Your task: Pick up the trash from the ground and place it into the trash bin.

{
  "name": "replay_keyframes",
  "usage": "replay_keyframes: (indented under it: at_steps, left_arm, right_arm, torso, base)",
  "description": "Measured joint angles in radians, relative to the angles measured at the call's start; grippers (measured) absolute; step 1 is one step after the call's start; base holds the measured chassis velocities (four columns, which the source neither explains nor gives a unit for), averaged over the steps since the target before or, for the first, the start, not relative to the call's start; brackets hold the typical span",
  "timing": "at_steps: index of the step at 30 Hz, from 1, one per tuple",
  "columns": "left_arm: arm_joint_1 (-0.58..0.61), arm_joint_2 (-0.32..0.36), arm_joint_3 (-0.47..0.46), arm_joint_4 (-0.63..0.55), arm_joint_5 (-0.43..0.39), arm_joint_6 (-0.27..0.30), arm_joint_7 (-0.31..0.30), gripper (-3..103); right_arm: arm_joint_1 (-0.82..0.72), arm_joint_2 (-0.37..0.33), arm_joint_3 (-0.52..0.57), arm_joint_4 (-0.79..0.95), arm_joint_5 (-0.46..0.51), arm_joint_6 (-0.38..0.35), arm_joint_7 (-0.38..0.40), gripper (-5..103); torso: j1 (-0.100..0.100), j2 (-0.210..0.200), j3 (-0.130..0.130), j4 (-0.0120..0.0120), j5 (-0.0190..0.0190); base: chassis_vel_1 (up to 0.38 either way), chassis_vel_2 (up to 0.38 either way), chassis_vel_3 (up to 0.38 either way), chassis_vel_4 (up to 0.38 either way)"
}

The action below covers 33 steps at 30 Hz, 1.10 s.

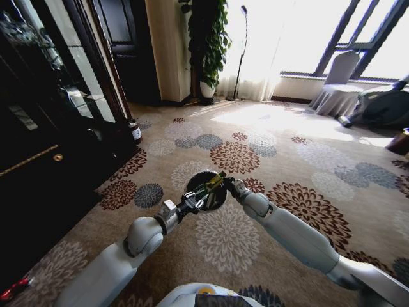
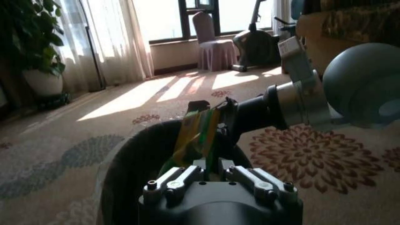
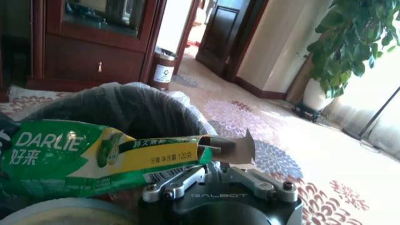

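While patterned carpet (image 1: 287, 160) spreads around, the black trash bin (image 1: 206, 190) sits between both arms; right end effector (image 1: 229, 185) pinches the green wrapper (image 1: 211, 185) over its mouth as left end effector closes on it, seemingly for dropping.

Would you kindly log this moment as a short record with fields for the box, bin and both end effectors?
item: green Darlie box, open end flap showing
held by: right end effector, at the open flap end; left end effector still closing at the other end
position: above the bin
bin: black, bag-lined, standing on floral carpet
status: box not yet in the bin
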<state>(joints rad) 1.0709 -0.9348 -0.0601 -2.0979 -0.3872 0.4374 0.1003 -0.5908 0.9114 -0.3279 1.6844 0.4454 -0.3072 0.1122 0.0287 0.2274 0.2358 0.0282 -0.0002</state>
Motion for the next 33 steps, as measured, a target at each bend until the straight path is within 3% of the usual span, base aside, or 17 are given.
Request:
replay_keyframes:
  at_steps: [7,17,33]
  left_arm:
    - [-0.076,-0.014,0.041,0.072,0.005,0.011,0.009,2]
    - [-0.148,-0.026,0.082,0.146,0.000,0.057,0.013,0]
    - [-0.242,-0.065,0.137,0.260,-0.004,0.118,-0.047,0]
  right_arm:
    - [-0.018,-0.015,0.012,0.047,0.000,0.000,0.000,1]
    - [-0.031,-0.022,0.014,0.104,0.005,0.000,0.000,1]
    - [-0.037,-0.038,-0.010,0.183,0.002,-0.004,-0.009,1]
  torso:
    - [0.000,0.000,0.000,0.0000,0.0001]
    - [0.000,0.000,0.000,0.0003,0.0002]
    - [0.000,0.000,0.000,0.0001,0.0001]
  base:
    - [0.000,0.000,0.000,0.000]
    - [0.000,0.000,0.000,0.000]
    - [0.000,0.000,0.000,0.000]
